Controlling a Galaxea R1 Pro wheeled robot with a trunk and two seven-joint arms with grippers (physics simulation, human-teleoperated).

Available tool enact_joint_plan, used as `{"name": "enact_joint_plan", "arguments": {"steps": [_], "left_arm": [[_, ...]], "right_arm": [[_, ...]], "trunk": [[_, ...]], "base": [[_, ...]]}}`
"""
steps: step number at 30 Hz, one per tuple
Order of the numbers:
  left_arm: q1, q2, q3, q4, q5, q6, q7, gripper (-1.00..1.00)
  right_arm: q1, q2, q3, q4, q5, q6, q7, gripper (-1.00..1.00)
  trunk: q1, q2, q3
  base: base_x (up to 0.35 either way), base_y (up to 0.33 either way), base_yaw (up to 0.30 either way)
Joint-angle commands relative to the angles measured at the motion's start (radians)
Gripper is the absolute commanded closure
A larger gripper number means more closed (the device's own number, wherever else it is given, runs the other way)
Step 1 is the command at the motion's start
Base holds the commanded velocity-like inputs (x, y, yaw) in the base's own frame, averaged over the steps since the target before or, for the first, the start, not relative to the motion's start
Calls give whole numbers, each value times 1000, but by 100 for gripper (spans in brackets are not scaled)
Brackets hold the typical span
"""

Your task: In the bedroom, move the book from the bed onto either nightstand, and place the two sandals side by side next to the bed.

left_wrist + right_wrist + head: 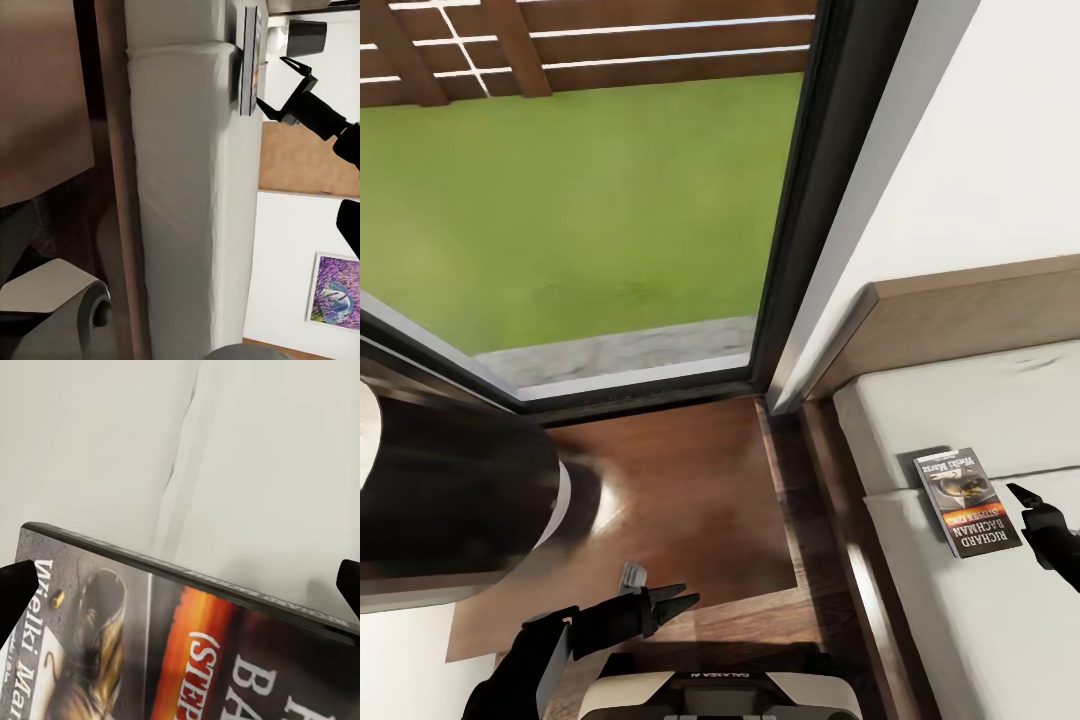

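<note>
Clearly the book lay flat on the bed, near the mattress edge by the headboard, with the right gripper just beside it, its fingers spread wide and holding nothing. The left gripper hung open and empty over the wood floor. A thick book lying flat offers an edge to pinch, so the fingers might grip it there. The cover read "RICHARD BACHMAN", with "Wielki Marsz" above.

A home bedroom: bed with wooden headboard at right, plank floor at centre, tall window onto grass upper left.
</note>
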Motion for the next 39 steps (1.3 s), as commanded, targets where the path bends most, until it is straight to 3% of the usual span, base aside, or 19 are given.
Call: {"name": "enact_joint_plan", "arguments": {"steps": [1,4,39], "left_arm": [[0,-1,4,0,-1,11,-5,-100],[0,-1,4,0,-1,11,-5,-100],[0,-1,4,0,-1,11,-3,-100]], "right_arm": [[-1,0,-3,0,-4,6,2,-100],[-1,0,-3,0,-4,6,2,-100],[-1,0,-3,0,-4,6,2,-100]], "trunk": [[4,-7,-4],[15,-28,-13],[15,-28,-13]], "base": [[0,0,0],[0,0,0],[-29,0,0]]}}
